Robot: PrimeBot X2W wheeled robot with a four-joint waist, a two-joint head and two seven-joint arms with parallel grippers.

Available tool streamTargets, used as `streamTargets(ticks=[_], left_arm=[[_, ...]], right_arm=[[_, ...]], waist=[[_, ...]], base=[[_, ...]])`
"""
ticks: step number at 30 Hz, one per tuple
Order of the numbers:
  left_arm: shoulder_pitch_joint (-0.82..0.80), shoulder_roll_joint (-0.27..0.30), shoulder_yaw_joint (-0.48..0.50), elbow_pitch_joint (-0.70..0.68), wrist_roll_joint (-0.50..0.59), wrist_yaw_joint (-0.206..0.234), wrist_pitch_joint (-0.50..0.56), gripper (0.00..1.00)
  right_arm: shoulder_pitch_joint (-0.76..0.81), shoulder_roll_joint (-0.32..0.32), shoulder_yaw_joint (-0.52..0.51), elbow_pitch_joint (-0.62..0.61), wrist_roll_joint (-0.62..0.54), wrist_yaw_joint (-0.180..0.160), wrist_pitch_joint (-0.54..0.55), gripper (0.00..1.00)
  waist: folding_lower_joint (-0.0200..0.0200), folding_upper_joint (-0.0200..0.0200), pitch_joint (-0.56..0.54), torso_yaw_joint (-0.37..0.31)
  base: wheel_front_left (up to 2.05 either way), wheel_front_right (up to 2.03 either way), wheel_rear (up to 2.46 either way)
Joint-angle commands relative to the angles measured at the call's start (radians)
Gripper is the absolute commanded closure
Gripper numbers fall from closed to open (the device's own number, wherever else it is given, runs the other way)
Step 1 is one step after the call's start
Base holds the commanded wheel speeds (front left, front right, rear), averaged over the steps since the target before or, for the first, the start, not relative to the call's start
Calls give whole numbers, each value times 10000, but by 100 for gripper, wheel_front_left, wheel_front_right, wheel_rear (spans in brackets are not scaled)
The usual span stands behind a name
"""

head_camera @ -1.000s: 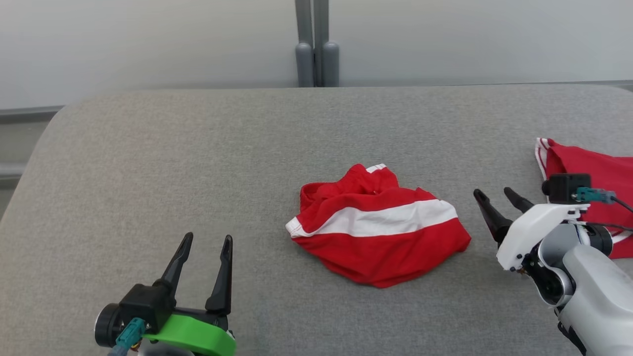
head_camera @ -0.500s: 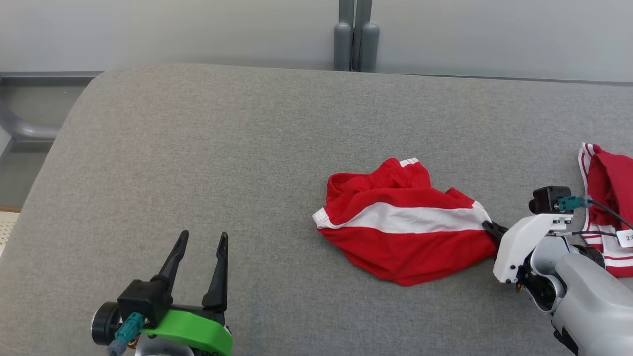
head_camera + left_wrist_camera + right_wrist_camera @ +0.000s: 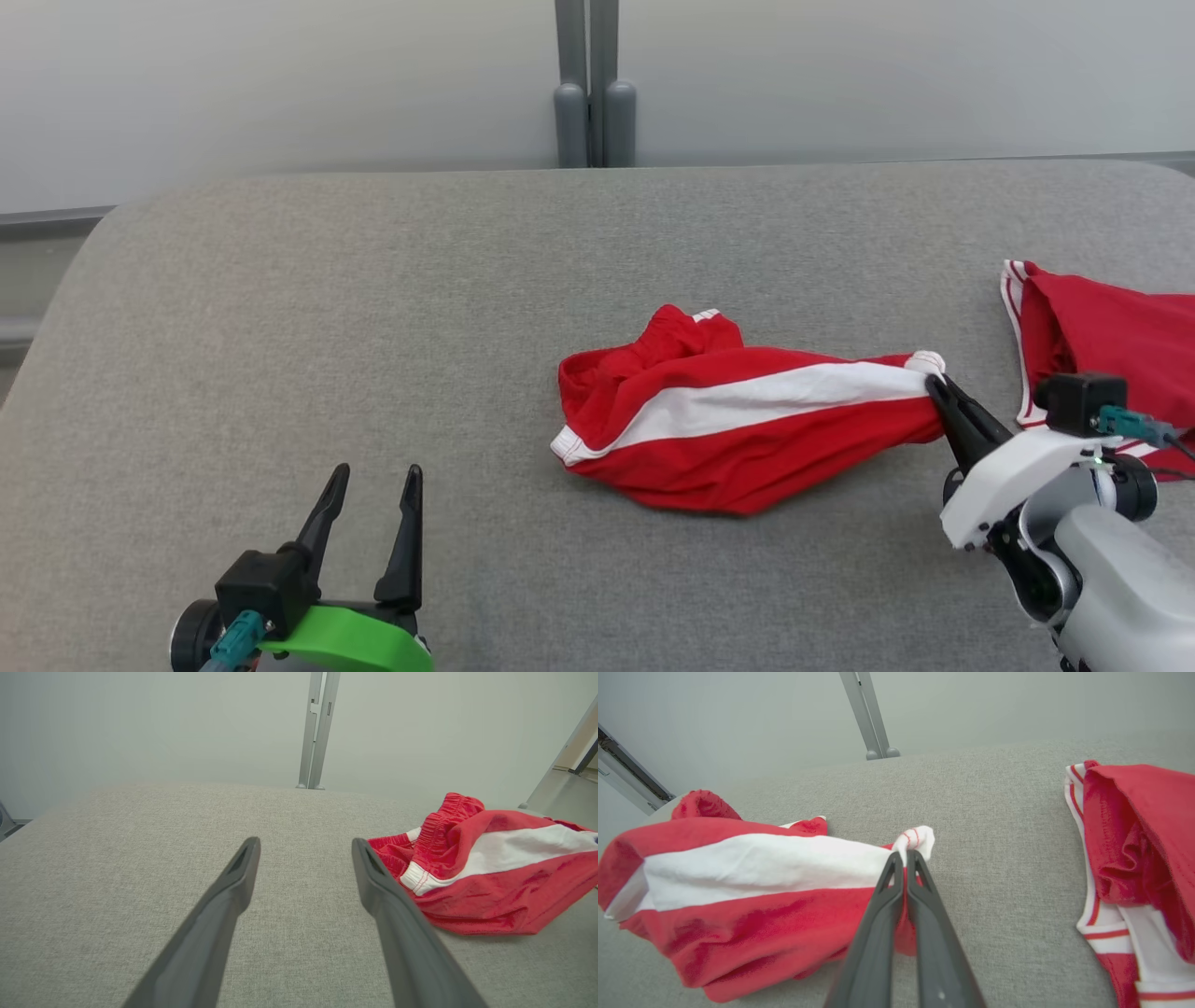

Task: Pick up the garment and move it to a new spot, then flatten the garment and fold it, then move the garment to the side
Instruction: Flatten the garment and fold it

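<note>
Our right gripper [image 3: 935, 383] is clamped on the right corner of the red shorts [image 3: 728, 439], in the middle of the grey table [image 3: 373, 280]. Our left gripper [image 3: 373, 471] sits spread wide, empty, front left. Another red garment [image 3: 1111, 327] lies far right.

Right end effector [image 3: 936, 385], earlier open and clear, now pinches garment [image 3: 738, 439] corner; cloth stretched rightward.

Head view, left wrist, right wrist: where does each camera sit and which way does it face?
Head view: atop the robot, facing down at the grey fabric surface; left gripper, right gripper show.
Left wrist view: along its open fingers, toward the wall.
Right wrist view: along shut fingers pinching the red garment with a white band.
Shared: all show that garment.
</note>
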Motion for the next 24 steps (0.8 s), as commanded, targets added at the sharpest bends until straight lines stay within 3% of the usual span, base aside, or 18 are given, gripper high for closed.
streamTargets(ticks=[1,6,12,14,15,20,24], left_arm=[[114,85,60,-2,-18,8,-50,0],[282,159,66,-74,-90,100,24,0],[419,262,68,-87,-120,145,102,0],[440,277,54,-85,-144,155,140,0],[433,279,46,-84,-163,160,154,0],[439,318,34,-90,-216,180,209,0],[493,433,137,-167,-288,251,173,0]], right_arm=[[438,-55,-77,-294,-123,-12,-96,100],[1575,-34,-893,-1441,-632,-12,-157,100],[2909,250,-1606,-1932,-1292,-12,-151,100],[3198,316,-1579,-1699,-1424,-12,-149,52],[3264,383,-1541,-1594,-1430,-12,-150,0],[3119,353,-1369,-1122,-1311,-10,-149,0],[2937,73,-1998,-1758,-1508,-10,-148,0]], waist=[[0,-1,-171,-402],[0,-1,-125,-871],[0,-1,-208,-1122],[0,-1,-262,-1186],[0,-1,-285,-1220],[0,-1,-346,-1319],[0,-1,-373,-1421]], base=[[0,0,0],[0,0,0],[0,0,0],[0,0,0],[0,0,0],[0,0,0],[0,0,0]])
